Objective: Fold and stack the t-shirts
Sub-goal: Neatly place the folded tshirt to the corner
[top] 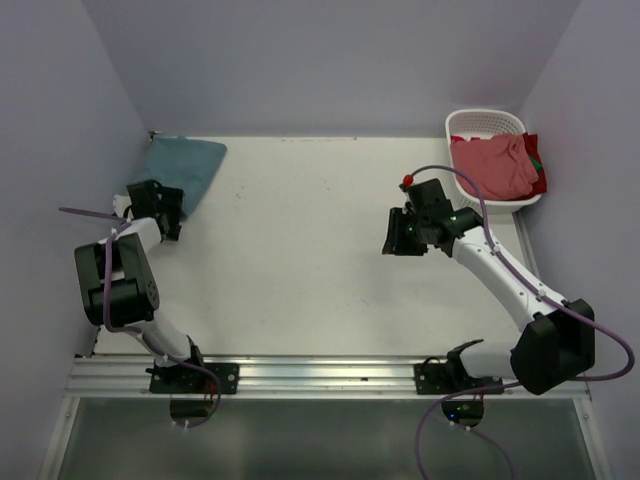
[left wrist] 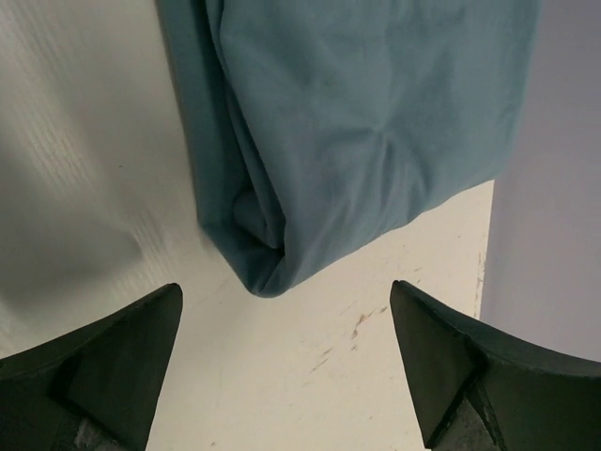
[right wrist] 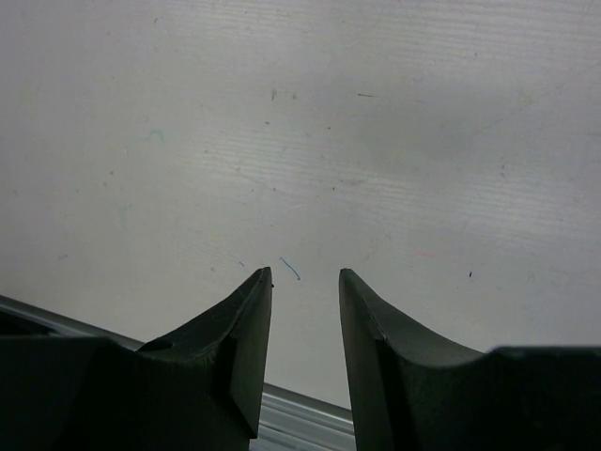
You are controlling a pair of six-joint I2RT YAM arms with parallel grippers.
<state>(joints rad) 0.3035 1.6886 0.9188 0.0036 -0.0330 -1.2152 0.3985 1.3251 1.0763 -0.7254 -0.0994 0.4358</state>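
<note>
Three lilac walls (top: 330,60) enclose the scuffed white table (top: 300,250) — left pincer (left wrist: 285,291) spread wide; right pincer (right wrist: 305,272) slightly parted, empty.

We see teal t-shirt (top: 183,167) folded, flat at table (top: 300,250) far-left corner; salmon t-shirt (top: 492,166) crumpled in basket (top: 487,118).

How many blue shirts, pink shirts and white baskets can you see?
Teal-blue t-shirt: 1
Salmon-pink t-shirt: 1
White basket: 1
Total: 3
</note>
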